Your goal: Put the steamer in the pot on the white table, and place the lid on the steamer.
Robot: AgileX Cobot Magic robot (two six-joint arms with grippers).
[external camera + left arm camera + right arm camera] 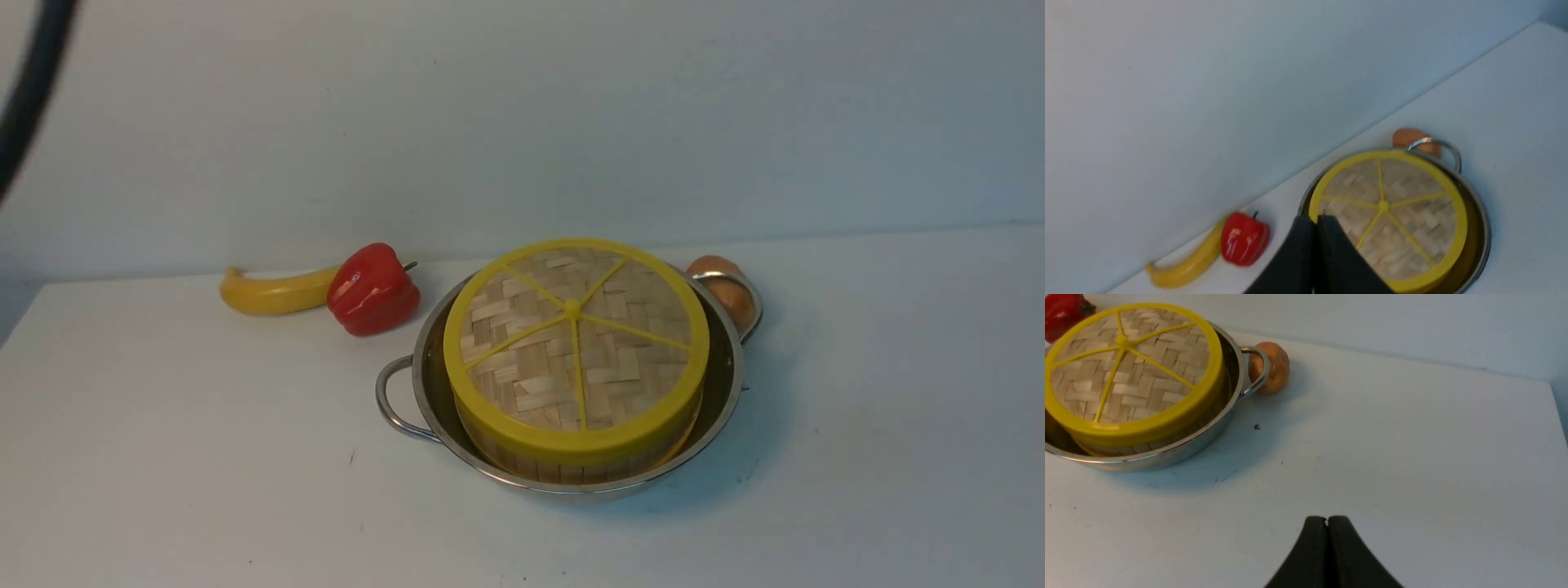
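Observation:
The steel pot [408, 392] stands on the white table [163, 457], right of centre. Inside it sits the steamer [563, 467], its slat wall showing below the lid [575, 347], which lies flat on top with its yellow rim and spokes. The same stack shows in both wrist views: lid [1392, 216], pot [1480, 212], lid [1126, 375], pot [1208, 433]. My left gripper [1316, 218] is shut and empty, high above the table beside the pot. My right gripper [1327, 518] is shut and empty, over bare table apart from the pot. Neither gripper appears in the front view.
A banana [273, 291] and a red bell pepper [371, 287] lie behind the pot to the left. A brown onion-like ball [722, 286] rests against the pot's far right handle. A dark cable [33, 82] crosses the upper left corner.

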